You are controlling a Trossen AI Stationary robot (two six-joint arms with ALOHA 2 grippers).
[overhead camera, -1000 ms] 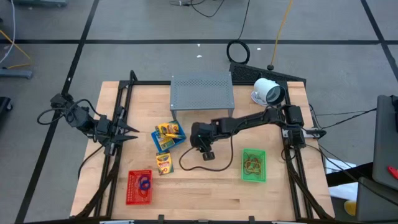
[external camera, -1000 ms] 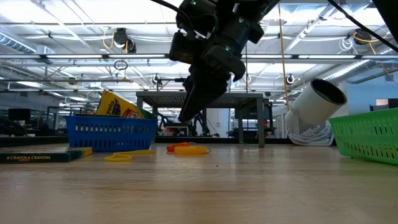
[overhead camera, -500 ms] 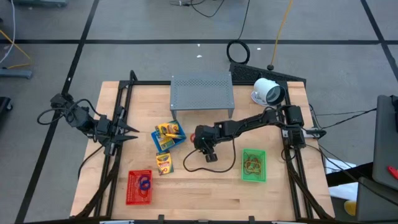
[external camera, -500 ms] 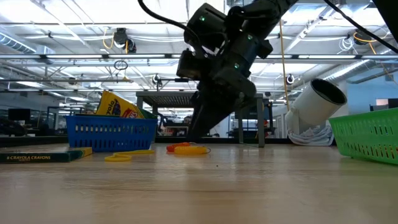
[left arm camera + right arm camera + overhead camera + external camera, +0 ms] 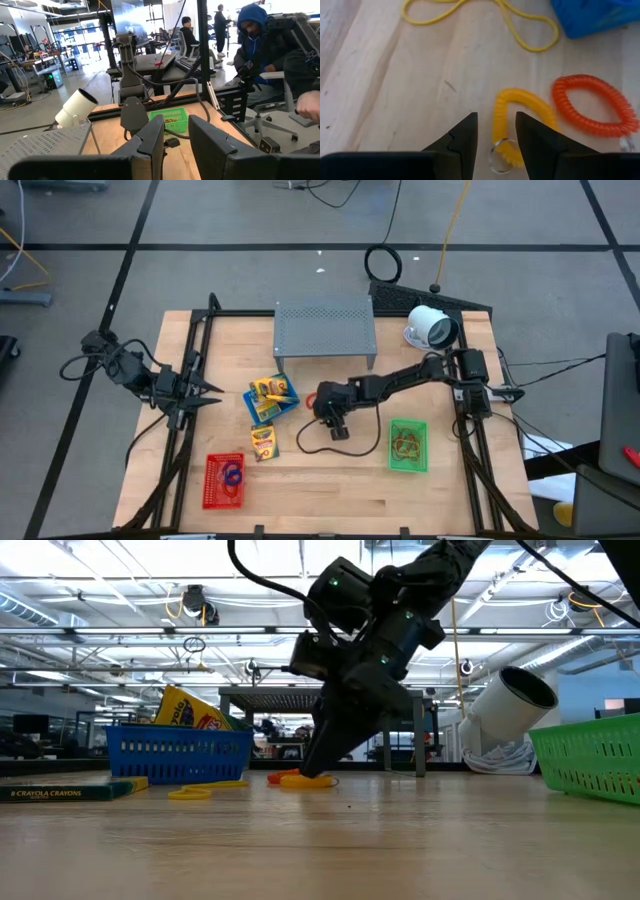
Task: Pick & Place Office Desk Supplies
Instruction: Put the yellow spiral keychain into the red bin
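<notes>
My right gripper (image 5: pixel 495 120) stands open, slanting down just over the table's middle (image 5: pixel 316 402). Its fingers stand on either side of the ringed end of a yellow coiled band (image 5: pixel 520 117), with a gap to it on both sides. An orange coiled band (image 5: pixel 594 106) lies flat beside it, and a thin yellow loop (image 5: pixel 480 20) lies farther off. The blue basket (image 5: pixel 270 398) holds crayon packs, and another pack (image 5: pixel 263 442) lies flat on the table. A red basket (image 5: pixel 224 480) and a green basket (image 5: pixel 408 445) hold bands. My left gripper (image 5: pixel 176 122) waits open and level at the left edge (image 5: pixel 205 390).
A grey perforated stand (image 5: pixel 325 330) and a white round device (image 5: pixel 432 328) stand at the table's far side. A black cable (image 5: pixel 310 442) hangs in a loop from my right arm. People sit beyond the table's right side (image 5: pixel 260 45).
My right gripper has gone down toward the table, its fingertips now close over the coiled bands next to the blue basket. The bands and baskets lie as before.
</notes>
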